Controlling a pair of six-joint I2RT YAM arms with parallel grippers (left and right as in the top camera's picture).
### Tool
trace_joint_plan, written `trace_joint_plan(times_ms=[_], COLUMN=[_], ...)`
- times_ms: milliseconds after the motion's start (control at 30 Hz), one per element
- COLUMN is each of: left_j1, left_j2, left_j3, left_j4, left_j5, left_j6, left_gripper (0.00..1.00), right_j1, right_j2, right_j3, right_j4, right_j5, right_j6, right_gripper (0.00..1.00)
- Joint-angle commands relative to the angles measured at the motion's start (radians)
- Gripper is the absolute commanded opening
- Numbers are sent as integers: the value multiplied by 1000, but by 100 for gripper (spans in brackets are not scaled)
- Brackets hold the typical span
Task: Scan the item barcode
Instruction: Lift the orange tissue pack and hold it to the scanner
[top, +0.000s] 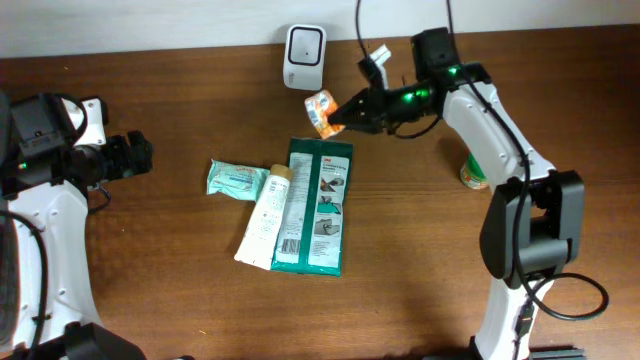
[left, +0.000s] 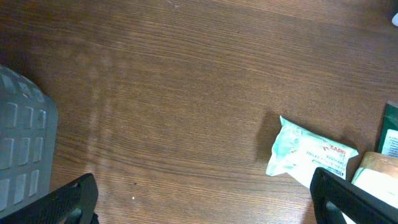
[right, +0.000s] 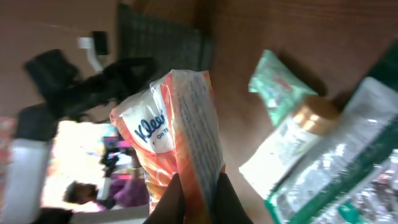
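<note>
Right pincer (top: 342, 115) clamped on the orange tissue pack (top: 320, 108), held off the table (top: 420, 260), just below the white scanner (top: 304, 57). Left pincer (top: 138, 156) wide open, holding nothing, far left. Wipes (top: 235, 180), tube (top: 268, 215) and green pouch (top: 318, 205) lie mid-table.

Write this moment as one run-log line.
right gripper: shut on tissue pack | pack: lifted, near scanner | left gripper: open, empty

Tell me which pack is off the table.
The orange tissue pack, pinched by the right end effector; the mint pack and green pack lie flat.
</note>
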Motion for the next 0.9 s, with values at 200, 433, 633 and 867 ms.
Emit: trace_joint_plan(times_ms=[200, 433, 633, 867], left_j1=[2, 2, 2, 2], left_j2=[-4, -4, -4, -4], left_j3=[1, 1, 1, 1], left_j4=[2, 2, 2, 2], left_j5=[10, 10, 10, 10], left_j6=[-13, -13, -13, -13], left_gripper=[99, 99, 100, 99], right_j1=[196, 344, 342, 342], right_j2=[-7, 127, 325, 438], right_j3=[426, 467, 467, 467], right_j4=[-226, 332, 662, 737], right_j5=[1037, 1684, 1736, 1707], right_j6=[-14, -373, -697, -954], right_gripper=[4, 4, 4, 4])
